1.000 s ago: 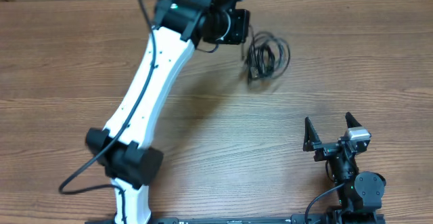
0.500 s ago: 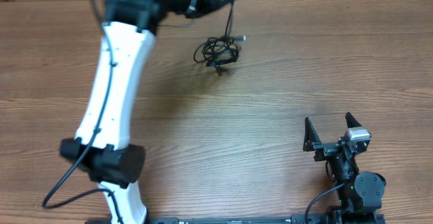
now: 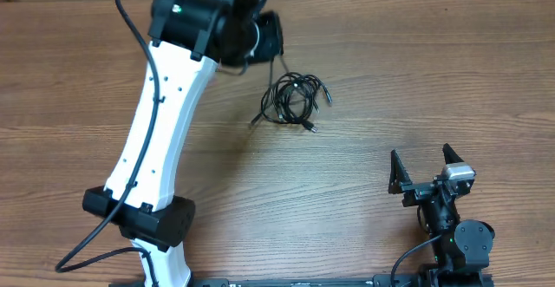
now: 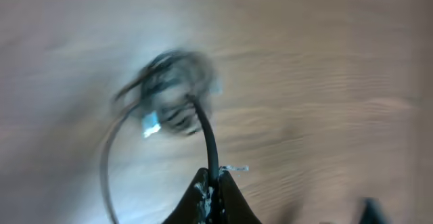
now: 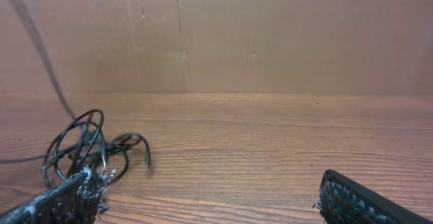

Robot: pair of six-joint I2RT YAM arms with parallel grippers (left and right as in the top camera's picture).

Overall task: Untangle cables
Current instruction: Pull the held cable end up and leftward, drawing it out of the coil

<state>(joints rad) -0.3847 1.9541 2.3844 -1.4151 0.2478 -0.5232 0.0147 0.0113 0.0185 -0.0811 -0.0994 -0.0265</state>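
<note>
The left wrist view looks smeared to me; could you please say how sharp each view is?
Left wrist: heavy motion blur, the cables a dark smear and the wood grain streaked. Overhead: sharp and evenly lit. Right wrist: fairly sharp, no glare.

Wood-grain table (image 3: pixel 434 79), plain brown wall (image 5: pixel 270 34) rising behind its far edge, soft even light

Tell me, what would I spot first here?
You'd spot the big white arm stretching across the wooden table. The left fingers pinch a strand of the tangled black cables in the table's far half. The right fingers stand wide open at the near right corner.
</note>
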